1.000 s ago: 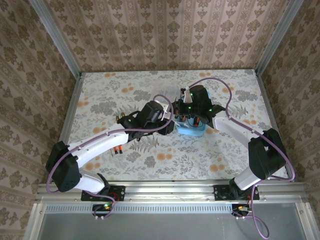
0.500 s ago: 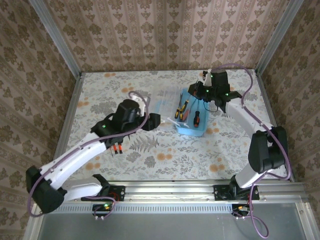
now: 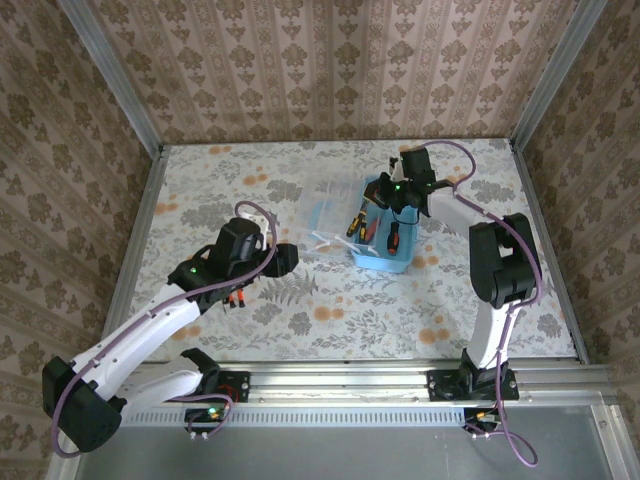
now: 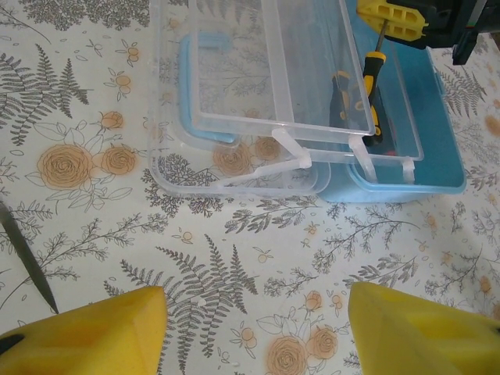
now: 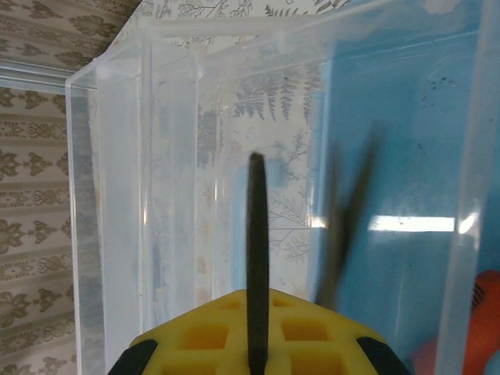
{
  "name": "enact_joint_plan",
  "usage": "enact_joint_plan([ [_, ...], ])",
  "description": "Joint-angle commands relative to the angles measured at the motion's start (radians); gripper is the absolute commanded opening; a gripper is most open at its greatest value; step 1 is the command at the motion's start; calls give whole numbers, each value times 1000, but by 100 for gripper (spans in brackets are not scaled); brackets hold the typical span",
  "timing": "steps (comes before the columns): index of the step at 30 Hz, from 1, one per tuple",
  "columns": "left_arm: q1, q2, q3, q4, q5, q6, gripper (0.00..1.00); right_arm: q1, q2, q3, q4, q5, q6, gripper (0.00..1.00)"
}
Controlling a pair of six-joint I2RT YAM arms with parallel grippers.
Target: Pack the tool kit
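one light-blue case [image 3: 385,262] sat right of centre on the floral worktop [image 3: 200,190], its clear lid [image 4: 172,117] folded open leftward. the right gripper [image 3: 393,203] had its jaws clamped on a screwdriver [image 5: 257,250] shaft over the case; the left gripper [image 4: 254,328] held its jaws wide apart, empty.

Colours on my screens
I see a white tablecloth [image 4: 101,234] with grey ferns and orange roses; the case [image 4: 406,183] is light blue, its lid [image 4: 234,168] clear, its handle [image 4: 186,86] blue; the screwdriver [image 4: 372,117] yellow and black; the wallpaper [image 3: 330,70] tan damask.
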Motion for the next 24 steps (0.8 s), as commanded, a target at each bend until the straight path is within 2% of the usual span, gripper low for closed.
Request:
enact_joint_plan([
  [1,9,6,11,6,17,-15,64,11,10,39,48,-40,26,0],
  [10,8,22,3,27,31,-19,64,-1,61,58,121,-91,112,0],
  [19,10,22,0,30,36,-20,64,16,134,111,92,-92,112,0],
  [20,10,23,0,33,37,-20,64,16,133,114,85,-93,106,2],
  [22,11,28,3,35,39,-18,64,16,128,120,58,-91,94,13],
  [24,10,34,7,36,40,-18,64,17,120,134,15,-89,78,18],
])
